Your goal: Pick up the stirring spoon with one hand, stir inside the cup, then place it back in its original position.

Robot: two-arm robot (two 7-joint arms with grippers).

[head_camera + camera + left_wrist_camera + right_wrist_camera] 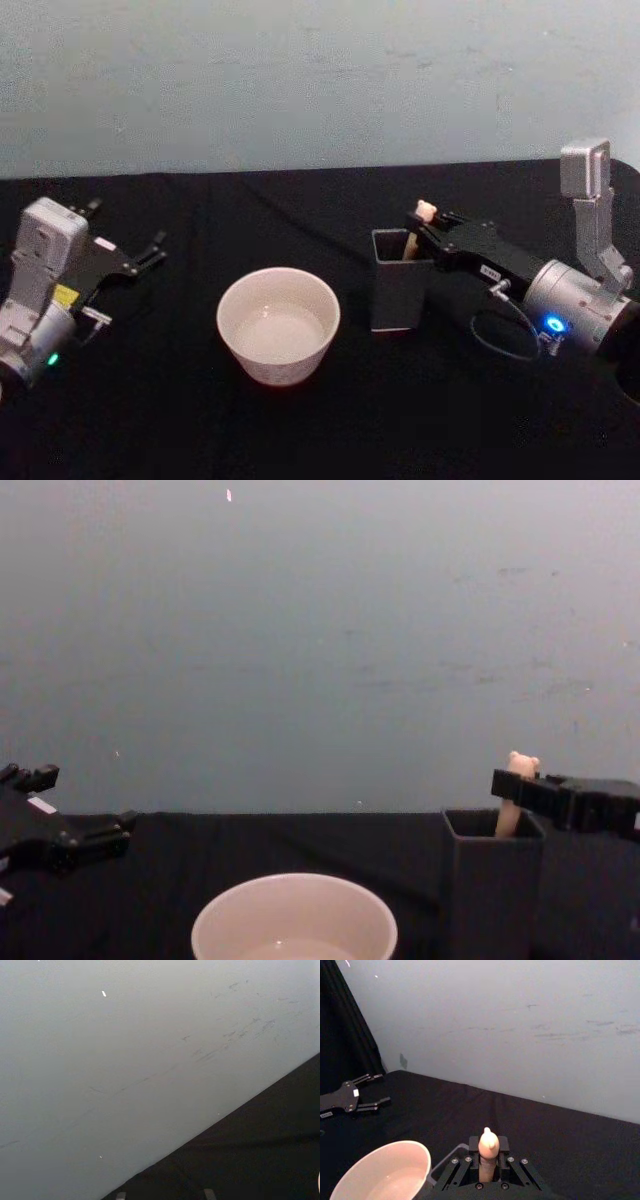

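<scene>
Right gripper (424,226) is clamped on the spoon (420,222) just below its bear head, the handle standing inside the grey holder (398,290) with the head poking above the rim. Cup (278,323) sits to the holder's left on the black table (300,430), a little apart. Left gripper (150,250) hangs at the table's left side, fingers spread, nothing in them.
</scene>
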